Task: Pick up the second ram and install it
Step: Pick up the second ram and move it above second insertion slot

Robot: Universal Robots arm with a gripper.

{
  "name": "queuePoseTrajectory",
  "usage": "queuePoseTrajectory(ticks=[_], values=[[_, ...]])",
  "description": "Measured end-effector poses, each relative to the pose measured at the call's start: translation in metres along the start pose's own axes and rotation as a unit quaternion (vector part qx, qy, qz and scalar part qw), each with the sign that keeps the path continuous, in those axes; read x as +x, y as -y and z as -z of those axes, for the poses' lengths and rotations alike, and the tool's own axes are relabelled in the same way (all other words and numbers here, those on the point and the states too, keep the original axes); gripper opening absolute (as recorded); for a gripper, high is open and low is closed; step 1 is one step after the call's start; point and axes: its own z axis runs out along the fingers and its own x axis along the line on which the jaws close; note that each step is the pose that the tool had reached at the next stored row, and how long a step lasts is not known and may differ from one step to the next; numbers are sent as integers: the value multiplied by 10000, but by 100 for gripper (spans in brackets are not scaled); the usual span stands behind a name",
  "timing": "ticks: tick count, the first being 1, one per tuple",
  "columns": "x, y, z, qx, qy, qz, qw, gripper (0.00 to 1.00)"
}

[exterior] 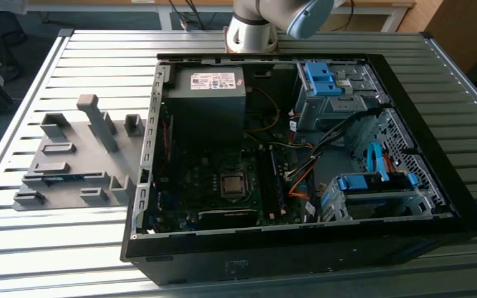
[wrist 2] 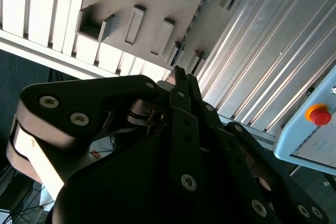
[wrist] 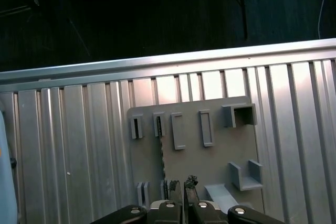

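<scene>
The second ram is a thin dark strip standing on edge in the slots of the grey holder plate. In the exterior view it shows as a blue-green strip low on that plate, to the left of the open computer case. My gripper hangs well above the plate, its fingertips close beside the strip's near end in the first wrist view. In the second wrist view the black fingers are pressed together with nothing between them.
The case lies open on the slatted metal table, with the motherboard, a power supply and blue drive cages inside. Tall grey blocks rise from the holder plate. A red stop button sits on a pale box.
</scene>
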Motion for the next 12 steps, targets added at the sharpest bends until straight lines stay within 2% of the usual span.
queuePoseTrajectory(ticks=[12], values=[[4, 4, -94, 5, 0, 0, 10000, 17]])
